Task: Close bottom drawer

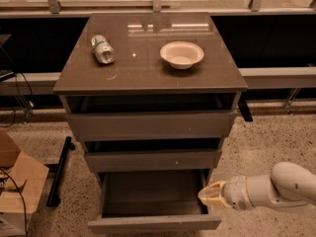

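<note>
The grey-brown bottom drawer (pixel 153 224) juts out past the tabletop's front edge, and its dark tray is open from above. The cream-tipped gripper (pixel 213 195) on a white arm (pixel 291 184) sits at the drawer's right wall, below the front right corner. The speckled floor to its right is free. Below the front left corner, a black bar (pixel 59 172) and a brown cardboard box (pixel 19 181) narrow the floor. On the glossy brown tabletop (pixel 148 78), a crumpled silvery bottle (pixel 102 49) near the left edge and a pale round bowl (pixel 181 55) leave the front strip bare.
</note>
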Motion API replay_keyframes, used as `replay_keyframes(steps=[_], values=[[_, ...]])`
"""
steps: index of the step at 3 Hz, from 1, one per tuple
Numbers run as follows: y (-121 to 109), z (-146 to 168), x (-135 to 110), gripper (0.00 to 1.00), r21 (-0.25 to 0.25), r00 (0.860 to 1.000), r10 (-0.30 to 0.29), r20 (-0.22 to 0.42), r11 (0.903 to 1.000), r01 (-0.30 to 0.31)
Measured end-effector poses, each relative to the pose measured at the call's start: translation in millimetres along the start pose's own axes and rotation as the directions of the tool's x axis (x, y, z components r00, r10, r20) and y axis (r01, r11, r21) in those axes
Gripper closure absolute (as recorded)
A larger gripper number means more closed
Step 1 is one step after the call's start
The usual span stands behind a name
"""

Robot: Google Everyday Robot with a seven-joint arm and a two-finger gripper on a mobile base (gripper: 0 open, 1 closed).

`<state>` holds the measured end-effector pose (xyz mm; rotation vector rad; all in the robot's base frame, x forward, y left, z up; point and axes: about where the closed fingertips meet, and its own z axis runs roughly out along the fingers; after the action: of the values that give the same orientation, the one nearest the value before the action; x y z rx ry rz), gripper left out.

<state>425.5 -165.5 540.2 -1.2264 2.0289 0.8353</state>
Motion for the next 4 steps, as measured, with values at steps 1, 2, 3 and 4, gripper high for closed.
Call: replay_keyframes(steps=[1, 2, 3, 4], values=[[-2, 10, 1, 1.00, 0.002, 1.000, 0.010, -0.019, 0.9999, -0.010], [-5, 45, 20, 1.00, -0.011, 0.999, 0.033, -0.040, 0.9994, -0.034], [-3, 82, 57, 1.00, -0.035, 0.994, 0.082, -0.066, 0.9958, -0.085], [-2, 112, 95, 1.00, -0.058, 0.989, 0.128, -0.078, 0.9895, -0.133]])
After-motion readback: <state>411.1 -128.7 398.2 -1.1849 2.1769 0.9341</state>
